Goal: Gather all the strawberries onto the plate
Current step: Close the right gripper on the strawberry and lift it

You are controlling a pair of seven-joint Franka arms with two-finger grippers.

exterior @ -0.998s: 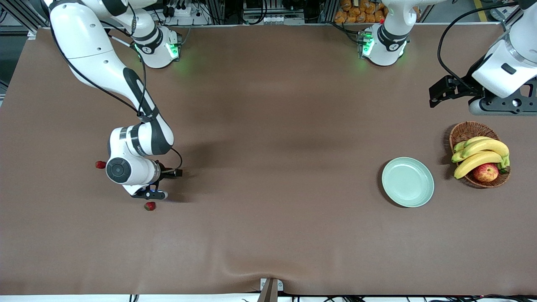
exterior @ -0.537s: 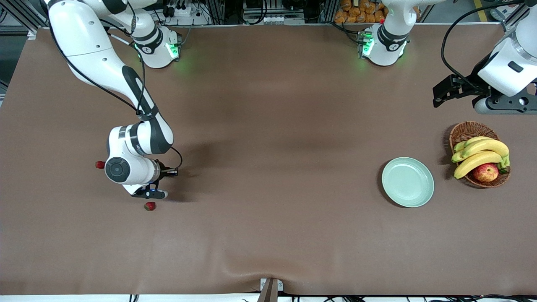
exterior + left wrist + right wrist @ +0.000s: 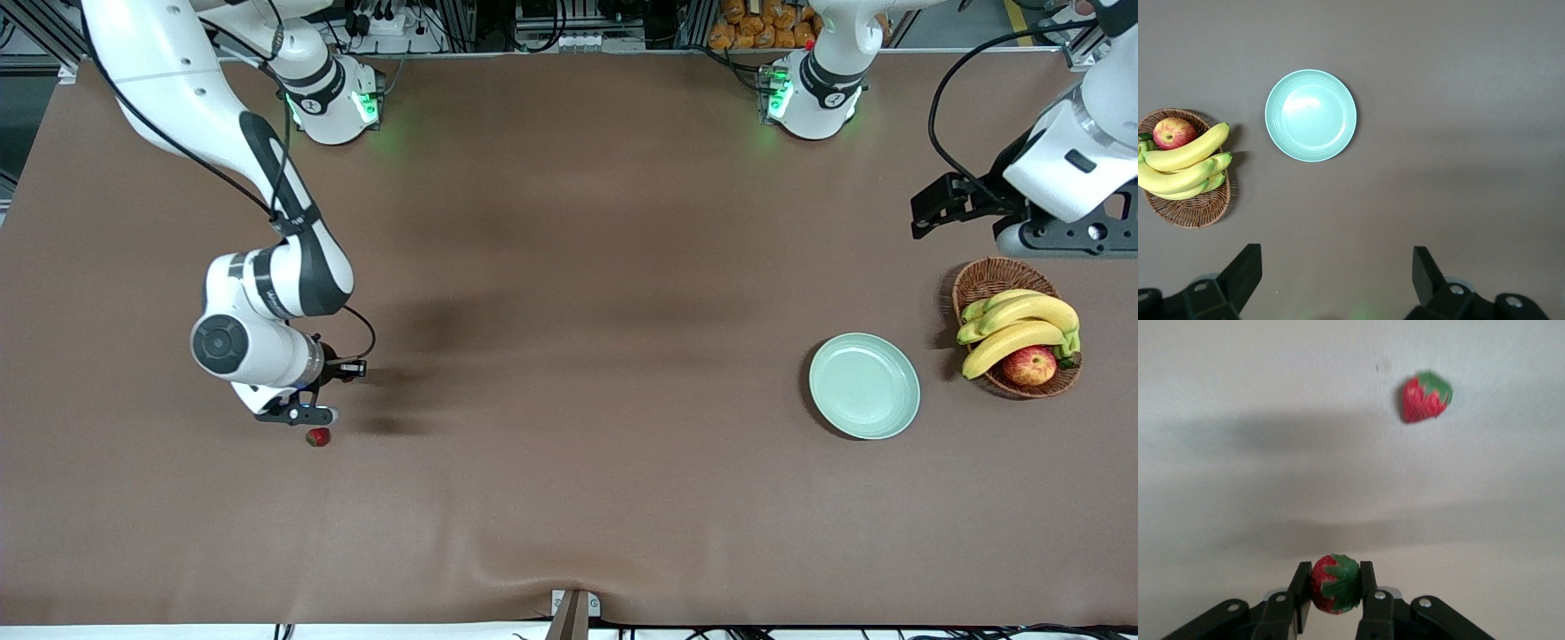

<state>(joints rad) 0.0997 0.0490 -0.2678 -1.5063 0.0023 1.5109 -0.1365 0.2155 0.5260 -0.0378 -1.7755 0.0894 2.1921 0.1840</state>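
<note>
My right gripper (image 3: 1336, 579) is shut on a small red strawberry (image 3: 1336, 585) with a green cap and holds it a little above the table, at the right arm's end (image 3: 298, 414). A second strawberry (image 3: 317, 436) lies on the brown table just beside that gripper, and a loose strawberry (image 3: 1425, 397) shows in the right wrist view. The pale mint-green plate (image 3: 864, 386) sits bare near the left arm's end (image 3: 1311, 115). My left gripper (image 3: 1336, 267) hangs open and holds nothing, high over the table by the basket.
A brown wicker basket (image 3: 991, 276) with bananas (image 3: 1018, 324) and a red-yellow apple (image 3: 1029, 364) stands beside the plate, toward the left arm's end. The brown cloth (image 3: 578, 356) spreads wide between the strawberries and the plate.
The right gripper has shut on a strawberry and risen with it, drifting toward the right arm's end. The arm now hides the strawberry that lay beside its wrist. The left arm shifted slightly.
</note>
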